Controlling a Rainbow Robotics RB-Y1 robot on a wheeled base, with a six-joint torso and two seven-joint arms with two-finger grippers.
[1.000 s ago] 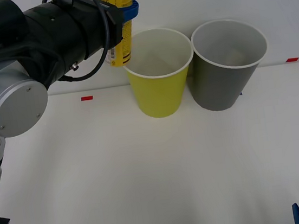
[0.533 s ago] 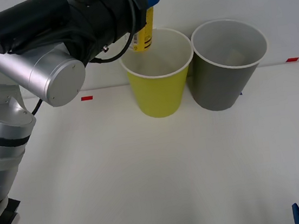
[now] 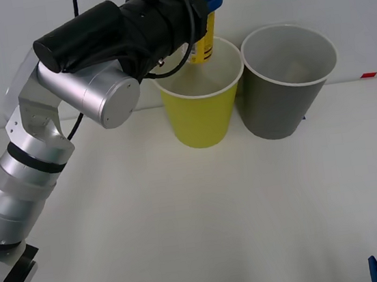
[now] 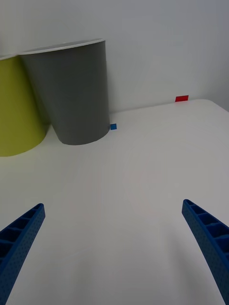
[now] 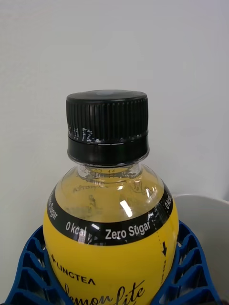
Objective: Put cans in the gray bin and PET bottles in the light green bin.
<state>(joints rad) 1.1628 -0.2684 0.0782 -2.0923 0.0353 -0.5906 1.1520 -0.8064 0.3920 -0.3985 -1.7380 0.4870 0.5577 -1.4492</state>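
Observation:
My left gripper [image 3: 202, 2] is shut on a PET bottle [image 3: 201, 29] with a yellow label and holds it upright above the mouth of the light green bin [image 3: 202, 112]. Its lower end hangs just above the bin's opening. In the left wrist view the bottle [image 5: 109, 228] shows a black screw cap, with blue ribbed fingers [image 5: 28, 276] clasping both sides. The gray bin [image 3: 286, 94] stands directly right of the green one, touching it. My right gripper [image 4: 114, 248] stands open low over the table, right of and nearer than the gray bin [image 4: 76, 90].
Both bins stand at the back of the white table [image 3: 198, 222] against a white wall. Small red marks [image 3: 368, 75] sit along the table's far edge and a blue mark [image 4: 113, 127] lies by the gray bin's foot.
My left arm has carried the bottle to the right, from left of the light green bin's rim to above its opening. The bins and the right gripper have not moved.

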